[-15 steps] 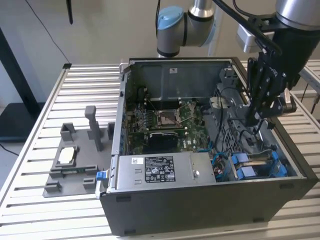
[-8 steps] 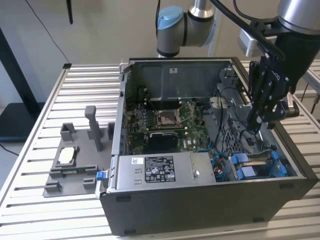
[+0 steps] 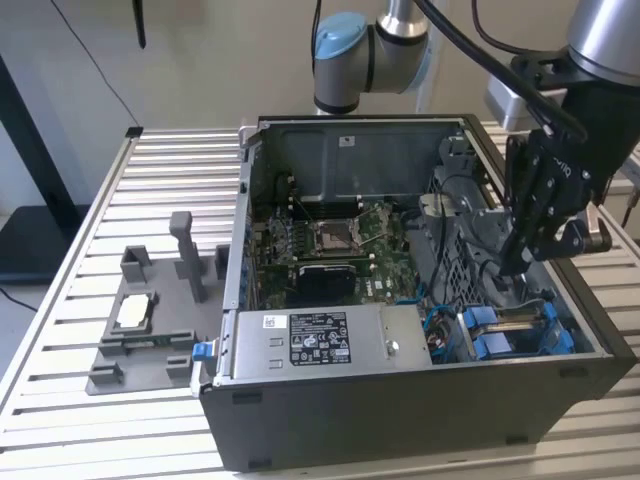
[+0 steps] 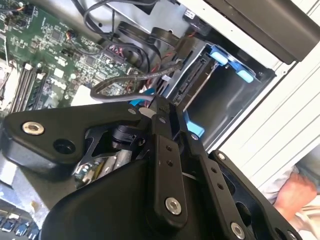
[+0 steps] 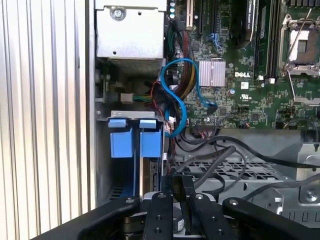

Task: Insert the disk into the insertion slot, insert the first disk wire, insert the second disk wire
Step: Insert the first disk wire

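The disk (image 3: 505,335) lies in the insertion slot (image 3: 545,310) at the case's front corner on the exterior view's right. Its blue carrier tabs (image 5: 135,142) face outward. My gripper (image 3: 515,262) reaches down into the case just behind that bay. In both wrist views the black fingers (image 5: 165,200) stand close together, shut on the end of a black disk wire (image 4: 125,82) that loops away over the board. The fingertips (image 4: 159,107) sit beside the bay's open mouth (image 4: 215,100). A blue cable (image 5: 177,100) curls from the board toward the bay.
The open dark case (image 3: 400,410) holds a green motherboard (image 3: 340,245) and a metal power supply (image 3: 310,340). A grey fixture (image 3: 140,320) with a small chip sits on the slatted table at the exterior view's left. A person's hand (image 4: 295,192) rests outside the case.
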Controlling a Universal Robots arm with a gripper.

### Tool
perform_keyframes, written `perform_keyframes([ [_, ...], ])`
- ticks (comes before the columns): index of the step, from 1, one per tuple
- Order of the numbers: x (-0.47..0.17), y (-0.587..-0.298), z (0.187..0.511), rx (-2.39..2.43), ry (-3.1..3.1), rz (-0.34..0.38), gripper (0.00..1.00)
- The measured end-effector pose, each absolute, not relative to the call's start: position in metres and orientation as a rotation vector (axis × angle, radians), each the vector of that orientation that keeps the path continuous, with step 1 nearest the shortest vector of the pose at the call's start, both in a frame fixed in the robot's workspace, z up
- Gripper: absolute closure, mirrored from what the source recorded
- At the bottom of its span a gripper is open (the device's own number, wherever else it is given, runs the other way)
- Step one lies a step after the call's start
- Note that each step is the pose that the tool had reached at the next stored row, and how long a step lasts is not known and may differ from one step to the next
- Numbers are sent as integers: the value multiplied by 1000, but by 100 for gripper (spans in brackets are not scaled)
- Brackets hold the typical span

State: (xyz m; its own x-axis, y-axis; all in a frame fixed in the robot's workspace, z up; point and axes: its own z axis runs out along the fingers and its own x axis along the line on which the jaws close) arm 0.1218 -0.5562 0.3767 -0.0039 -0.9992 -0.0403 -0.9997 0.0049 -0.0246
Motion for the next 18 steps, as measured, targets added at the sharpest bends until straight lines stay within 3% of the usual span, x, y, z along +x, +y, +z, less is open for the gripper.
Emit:
perform_keyframes([
  [18,132,-563,362,-2177,2173,-18,81],
])
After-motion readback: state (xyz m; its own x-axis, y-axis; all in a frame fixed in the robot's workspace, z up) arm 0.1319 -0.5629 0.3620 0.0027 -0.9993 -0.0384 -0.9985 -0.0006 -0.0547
